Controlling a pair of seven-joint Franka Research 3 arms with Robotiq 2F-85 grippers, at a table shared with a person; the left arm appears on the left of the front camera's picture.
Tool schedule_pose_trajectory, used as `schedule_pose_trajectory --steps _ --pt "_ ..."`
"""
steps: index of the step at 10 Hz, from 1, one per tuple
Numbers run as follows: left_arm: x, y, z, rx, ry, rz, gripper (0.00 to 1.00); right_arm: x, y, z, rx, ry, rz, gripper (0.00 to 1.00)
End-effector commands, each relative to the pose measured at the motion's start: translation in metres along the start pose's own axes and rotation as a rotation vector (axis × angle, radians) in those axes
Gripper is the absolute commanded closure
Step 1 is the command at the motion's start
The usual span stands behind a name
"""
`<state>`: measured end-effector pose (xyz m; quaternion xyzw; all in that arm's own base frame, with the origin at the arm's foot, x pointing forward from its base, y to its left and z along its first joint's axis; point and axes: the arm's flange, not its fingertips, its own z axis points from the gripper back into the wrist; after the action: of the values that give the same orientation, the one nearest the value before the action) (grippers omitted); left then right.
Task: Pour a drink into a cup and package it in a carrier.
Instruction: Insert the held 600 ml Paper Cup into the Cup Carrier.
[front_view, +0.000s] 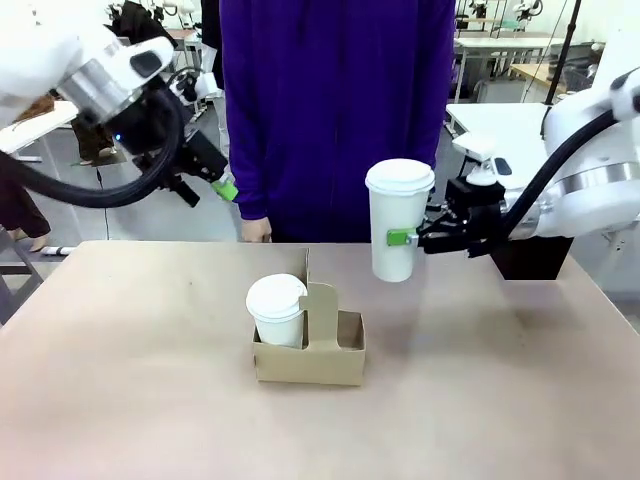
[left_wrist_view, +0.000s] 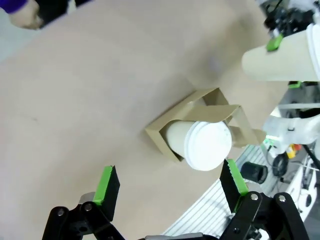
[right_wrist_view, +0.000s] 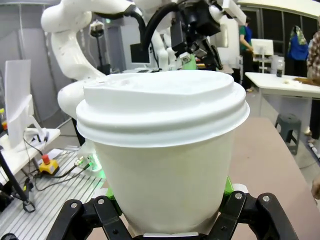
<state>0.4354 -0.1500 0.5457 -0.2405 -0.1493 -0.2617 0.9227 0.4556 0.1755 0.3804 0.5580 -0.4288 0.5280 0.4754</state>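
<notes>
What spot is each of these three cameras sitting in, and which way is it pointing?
Front view: fixed between the arms, facing across the table at the person; both arms show.
Left wrist view: on the raised left arm, looking down past the open left end effector at the carrier.
Right wrist view: behind the right end effector, gripping the cup; left arm beyond.
Shared: front and left wrist views both show the carrier and that cup.

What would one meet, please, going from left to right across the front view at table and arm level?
left end effector → seated cup → carrier tab → held cup → right end effector, shut on that cup
</notes>
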Motion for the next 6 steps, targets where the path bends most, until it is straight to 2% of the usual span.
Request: schedule_pose_trajectory --steps 1,2,3,6 --pt "-0.020 0.007 -0.006 -0.035 -0.062 -0.007 0.00 -0.010 0.001 -0.014 -0.035 -0.039 0.032 0.19" --pt "-0.016 -0.004 -0.014 0.140 -0.026 0.030 0.00 -0.004 -0.002 -0.013 -0.062 -0.046 0.005 0.19" --pt "-0.009 0.008 -0.004 -0.010 -0.016 0.003 0.00 -0.010 0.001 -0.008 -0.001 -0.008 0.006 0.19" --pt "-0.009 0.008 -0.004 -0.010 -0.016 0.003 0.00 -0.010 0.001 -0.008 -0.001 -0.008 0.006 0.19"
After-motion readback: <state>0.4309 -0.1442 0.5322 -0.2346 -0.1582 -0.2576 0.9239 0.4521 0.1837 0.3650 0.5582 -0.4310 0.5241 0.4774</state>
